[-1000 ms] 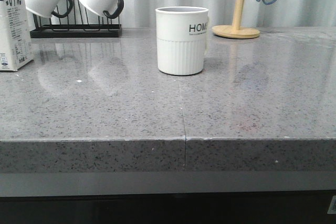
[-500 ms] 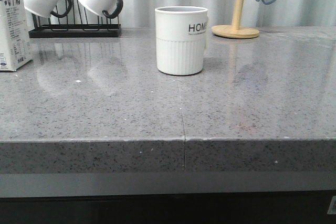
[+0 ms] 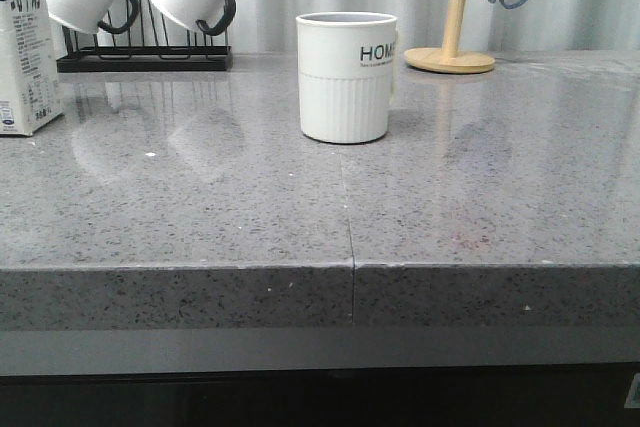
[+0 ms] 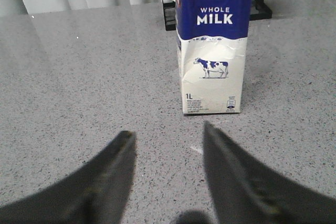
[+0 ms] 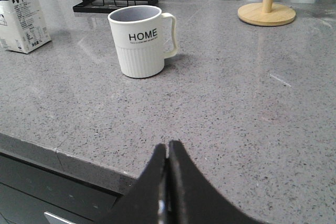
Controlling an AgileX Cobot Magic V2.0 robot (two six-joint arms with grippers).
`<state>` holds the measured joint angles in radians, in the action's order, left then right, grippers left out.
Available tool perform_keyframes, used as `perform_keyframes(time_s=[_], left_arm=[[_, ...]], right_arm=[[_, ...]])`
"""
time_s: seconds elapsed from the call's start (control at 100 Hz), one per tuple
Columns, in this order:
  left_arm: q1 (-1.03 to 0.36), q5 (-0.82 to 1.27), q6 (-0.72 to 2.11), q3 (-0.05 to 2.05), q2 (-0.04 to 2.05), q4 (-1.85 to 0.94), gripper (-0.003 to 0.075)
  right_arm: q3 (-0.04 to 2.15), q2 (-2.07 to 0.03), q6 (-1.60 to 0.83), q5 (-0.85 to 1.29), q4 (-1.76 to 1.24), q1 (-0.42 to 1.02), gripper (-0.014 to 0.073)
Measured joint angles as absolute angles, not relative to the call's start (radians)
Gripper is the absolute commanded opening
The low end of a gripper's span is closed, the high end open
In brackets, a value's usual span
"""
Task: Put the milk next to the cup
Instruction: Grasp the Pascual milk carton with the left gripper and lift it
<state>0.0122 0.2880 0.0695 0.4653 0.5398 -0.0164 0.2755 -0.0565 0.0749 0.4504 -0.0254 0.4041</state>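
The milk (image 4: 212, 45) is seen upright at the worktop's (image 3: 200, 217) left edge, well apart from the cup (image 3: 345, 77); left gripper (image 4: 167, 145) fingers are partly open before it; right gripper (image 5: 168, 153) fingers are pressed together, empty.

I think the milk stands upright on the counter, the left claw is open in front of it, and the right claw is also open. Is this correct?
Not fully. The right claw is shut: in the right wrist view its fingers press together with no gap. The rest holds: the milk stands upright on the counter, and the left claw is open in front of it, not touching it.
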Motion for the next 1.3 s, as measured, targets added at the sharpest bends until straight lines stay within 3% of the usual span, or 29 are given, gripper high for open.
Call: perform_keyframes(time_s=[0.05, 0.1, 0.33, 0.65, 1.13, 1.21, 1.3], left_arm=[[0.012, 0.252, 0.069, 0.466, 0.585, -0.022, 0.0673], [0.012, 0.208, 0.069, 0.466, 0.638, -0.026, 0.0693], [0.008, 0.077, 0.069, 0.520, 0.834, -0.079, 0.0690], [-0.116, 0.000, 0.069, 0.681, 1.050, -0.098, 0.0690], [-0.123, -0.130, 0.069, 0.859, 1.331, -0.133, 0.0689], [-0.123, -0.194, 0.069, 0.863, 1.368, -0.135, 0.0662], [-0.123, -0.239, 0.069, 0.863, 1.401, -0.139, 0.0564]], right_arm=[[0.276, -0.057, 0.075, 0.450, -0.025, 0.404, -0.0049], [0.276, -0.057, 0.075, 0.450, -0.025, 0.404, -0.0049], [0.276, -0.057, 0.075, 0.451, -0.025, 0.404, -0.0049], [0.276, -0.057, 0.075, 0.451, -0.025, 0.404, -0.0049], [0.276, -0.057, 0.075, 0.453, -0.025, 0.404, -0.0049], [0.276, -0.057, 0.075, 0.453, -0.025, 0.404, -0.0049], [0.276, -0.057, 0.076, 0.453, -0.025, 0.404, -0.0049]])
